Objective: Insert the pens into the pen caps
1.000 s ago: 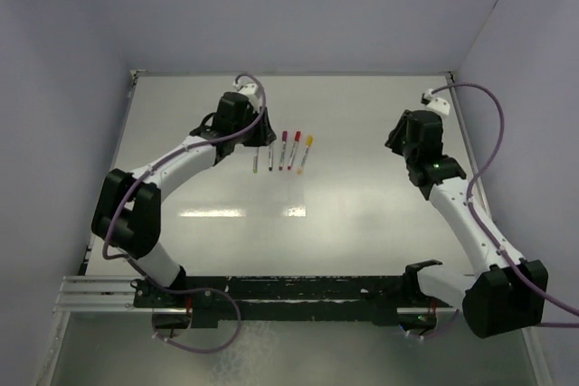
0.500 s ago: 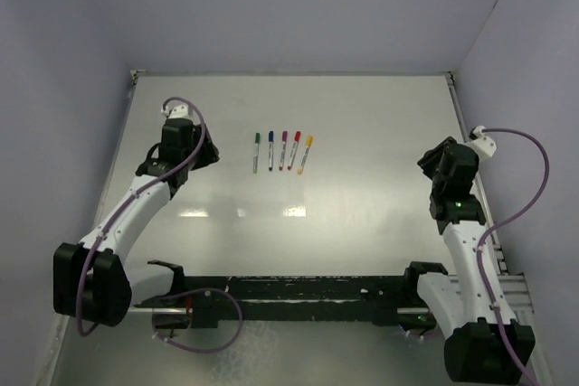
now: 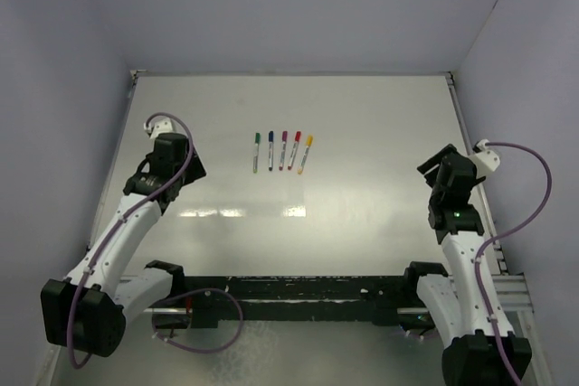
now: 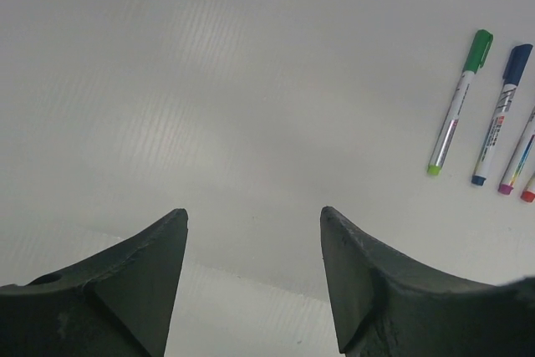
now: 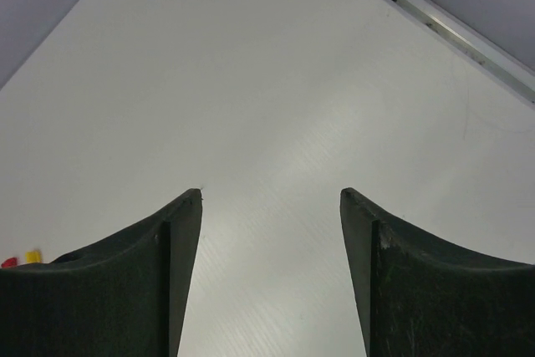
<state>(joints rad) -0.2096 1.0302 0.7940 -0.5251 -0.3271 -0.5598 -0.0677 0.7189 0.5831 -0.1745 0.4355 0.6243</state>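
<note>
With left hand (image 4: 253,216) and right hand (image 5: 272,194) both released, empty, judged five pens (image 3: 282,151) at upper centre capped; called only for parking.

White-grey pens (image 3: 282,153), small multicoloured print on the barrels. Caps (image 3: 284,136) green, blue, magenta, red, yellow from nine o'clock across to three, with end plugs to match. Pale grey-white worktop (image 3: 362,133), faintly ribbed, with glossy white streaks. Matt black left pincer (image 4: 253,212) and right pincer (image 5: 272,193). White-and-black arms (image 3: 136,214), mauve cables (image 3: 167,119), lavender walls (image 3: 298,15).
</note>
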